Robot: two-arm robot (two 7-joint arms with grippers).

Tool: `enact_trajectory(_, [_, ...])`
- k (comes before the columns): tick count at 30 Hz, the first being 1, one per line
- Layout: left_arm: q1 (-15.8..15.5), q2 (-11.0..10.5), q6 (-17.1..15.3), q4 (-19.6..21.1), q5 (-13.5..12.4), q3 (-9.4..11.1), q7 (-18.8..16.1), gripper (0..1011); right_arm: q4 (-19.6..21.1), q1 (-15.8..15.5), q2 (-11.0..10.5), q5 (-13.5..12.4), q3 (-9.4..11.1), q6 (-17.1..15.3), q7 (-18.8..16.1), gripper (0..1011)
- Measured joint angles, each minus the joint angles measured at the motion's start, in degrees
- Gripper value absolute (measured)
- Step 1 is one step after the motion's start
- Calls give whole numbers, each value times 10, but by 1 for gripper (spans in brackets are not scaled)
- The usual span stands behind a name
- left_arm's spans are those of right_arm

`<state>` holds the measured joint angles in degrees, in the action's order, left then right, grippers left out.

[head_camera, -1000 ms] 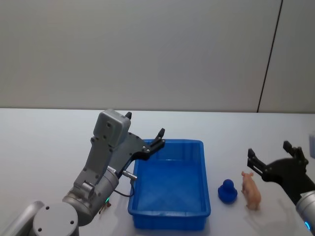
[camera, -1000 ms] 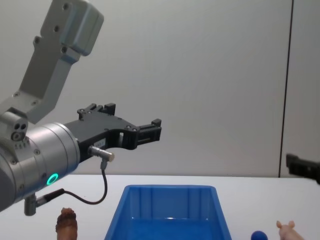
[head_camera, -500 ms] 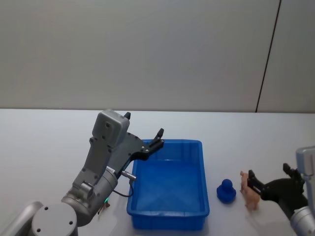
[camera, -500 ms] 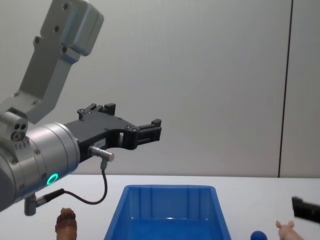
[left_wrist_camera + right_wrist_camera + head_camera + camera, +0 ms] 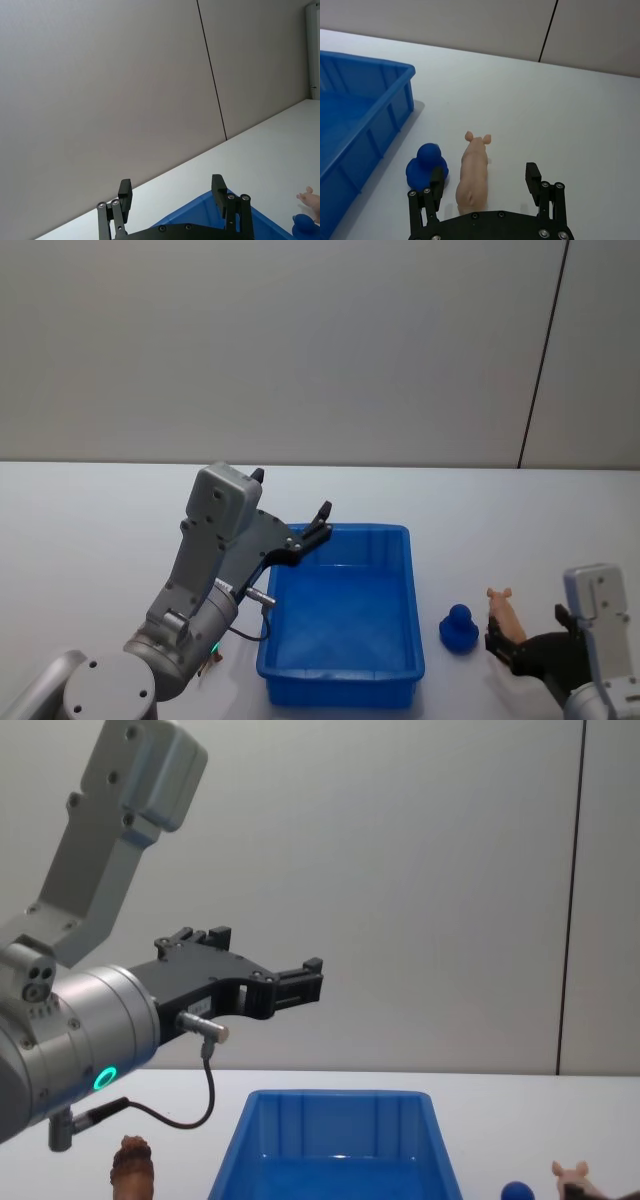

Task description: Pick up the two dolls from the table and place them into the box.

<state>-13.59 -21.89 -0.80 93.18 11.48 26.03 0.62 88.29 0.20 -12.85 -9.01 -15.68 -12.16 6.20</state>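
Tabletop point(image 5: 90, 530): plain white, carries everything below.
Box point(image 5: 340, 531): bright blue bin, centre of the tabletop; nothing seen inside it.
Blue doll point(image 5: 460, 628): on the tabletop at 3 o'clock of the box, near its wall but apart from it; rounded and lumpy.
Brown doll point(image 5: 132, 1166): upright on the tabletop at about 8 o'clock of the box, under the left arm, tufted top up.
Pink pig figure point(image 5: 503, 609): just beside the blue doll at its 3 o'clock, snout toward 12 o'clock.
Left tool point(image 5: 292, 492): in the air above the box's 10 o'clock corner, well above the rim in the chest view; fingers apart, nothing between them.
Right tool point(image 5: 485, 175): low over the tabletop at 3 o'clock of the box, fingers apart and straddling the pig's rear half. One finger point(image 5: 437, 176) stands in front of the blue doll's edge, on the pig's 9 o'clock side; the other is at the pig's 3 o'clock. Contact with either toy: cannot tell.
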Motion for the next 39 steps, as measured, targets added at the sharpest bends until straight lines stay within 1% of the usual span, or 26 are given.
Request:
enact_trajectory(6, [0, 0, 0, 0, 0, 0, 0, 1001, -25, 9, 10, 5, -3, 0, 3, 1001])
enact_trajectory(8, [0, 0, 0, 0, 0, 0, 0, 1001, -35, 13, 14, 6, -4, 0, 4, 986])
enact_trajectory(11, [0, 0, 0, 0, 0, 0, 0, 1001, -48, 17, 19, 6, -5, 2, 4, 908])
enact_trajectory(13, [0, 0, 0, 0, 0, 0, 0, 1001, -53, 19, 21, 5, -5, 4, 3, 880])
enact_trajectory(14, [0, 0, 0, 0, 0, 0, 0, 1001, -60, 22, 23, 5, -5, 6, 3, 832])
enact_trajectory(17, [0, 0, 0, 0, 0, 0, 0, 1001, -69, 26, 26, 3, -5, 10, 0, 771])
enact_trajectory(18, [0, 0, 0, 0, 0, 0, 0, 1001, -75, 28, 28, 1, -5, 13, -1, 716])
enact_trajectory(19, [0, 0, 0, 0, 0, 0, 0, 1001, -78, 29, 29, 1, -5, 15, -2, 705])
enact_trajectory(21, [0, 0, 0, 0, 0, 0, 0, 1001, -85, 32, 31, -1, -5, 21, -5, 617])
enact_trajectory(23, [0, 0, 0, 0, 0, 0, 0, 1001, -89, 33, 32, -1, -5, 24, -6, 577])
enact_trajectory(26, [0, 0, 0, 0, 0, 0, 0, 1001, -96, 36, 35, -3, -4, 31, -9, 454])
enact_trajectory(29, [0, 0, 0, 0, 0, 0, 0, 1001, -98, 36, 36, -4, -3, 34, -9, 391])
enact_trajectory(35, [0, 0, 0, 0, 0, 0, 0, 1001, -97, 36, 36, -5, -1, 40, -6, 383])
enact_trajectory(39, [0, 0, 0, 0, 0, 0, 0, 1001, -89, 33, 36, -2, 0, 47, 0, 383])
